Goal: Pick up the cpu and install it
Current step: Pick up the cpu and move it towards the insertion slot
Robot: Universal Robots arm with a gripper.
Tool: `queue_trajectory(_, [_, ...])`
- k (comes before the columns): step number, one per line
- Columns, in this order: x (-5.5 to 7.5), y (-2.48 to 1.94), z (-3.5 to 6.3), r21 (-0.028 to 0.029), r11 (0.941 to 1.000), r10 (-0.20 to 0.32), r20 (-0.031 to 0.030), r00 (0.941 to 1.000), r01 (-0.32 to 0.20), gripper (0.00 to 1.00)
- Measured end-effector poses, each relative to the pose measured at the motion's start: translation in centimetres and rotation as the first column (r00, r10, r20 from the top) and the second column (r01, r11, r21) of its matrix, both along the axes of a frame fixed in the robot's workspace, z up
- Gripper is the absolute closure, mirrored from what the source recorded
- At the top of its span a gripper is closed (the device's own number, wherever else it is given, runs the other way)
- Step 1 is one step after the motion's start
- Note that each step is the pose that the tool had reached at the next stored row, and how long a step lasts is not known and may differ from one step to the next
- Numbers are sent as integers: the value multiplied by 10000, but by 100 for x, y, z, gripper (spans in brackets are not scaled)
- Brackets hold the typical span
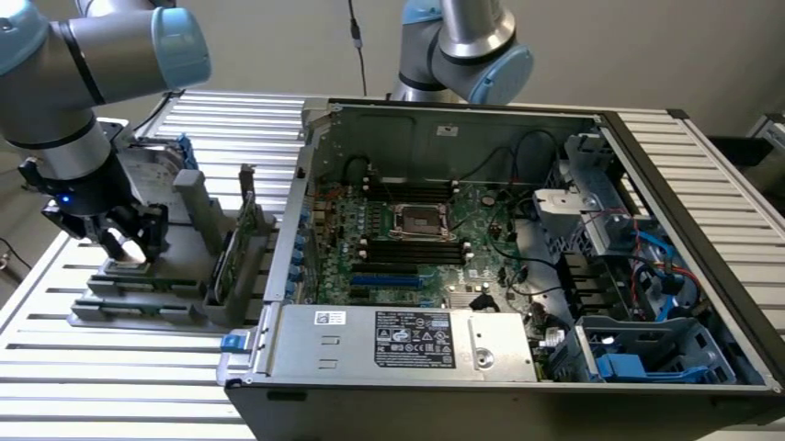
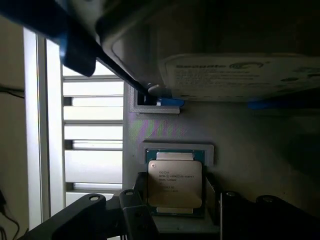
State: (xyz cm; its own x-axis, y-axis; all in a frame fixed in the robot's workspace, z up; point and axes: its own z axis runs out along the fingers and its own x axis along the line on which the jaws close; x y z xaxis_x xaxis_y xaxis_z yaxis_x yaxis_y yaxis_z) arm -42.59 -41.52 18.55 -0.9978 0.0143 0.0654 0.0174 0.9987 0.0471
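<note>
The cpu (image 2: pixel 175 185), a small square chip with a pale silver lid on a green board, lies in a grey holder pocket (image 2: pixel 207 150). My gripper (image 2: pixel 175 195) straddles it, dark fingers (image 2: pixel 141 192) pressed against its two opposite edges, shut on it. In the exterior view the gripper (image 1: pixel 123 243) hangs low over the grey parts fixture (image 1: pixel 135 289) at that view's left. The dark square socket (image 1: pixel 417 220) sits in the middle of the motherboard inside the open computer case (image 1: pixel 687 230), well to the exterior view's right of the gripper.
A silver hard drive with blue brackets (image 2: pixel 240 75) stands in the fixture just beyond the cpu. Upright grey fixture walls (image 1: pixel 233 248) rise between gripper and case. A second arm (image 1: pixel 460 46) stands behind the case. The slatted table (image 1: pixel 110 367) surrounds everything.
</note>
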Motion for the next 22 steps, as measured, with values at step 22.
queue_trajectory(22, [20, 0, 661, 65, 10000, 1, 0, 10000, -1, 46])
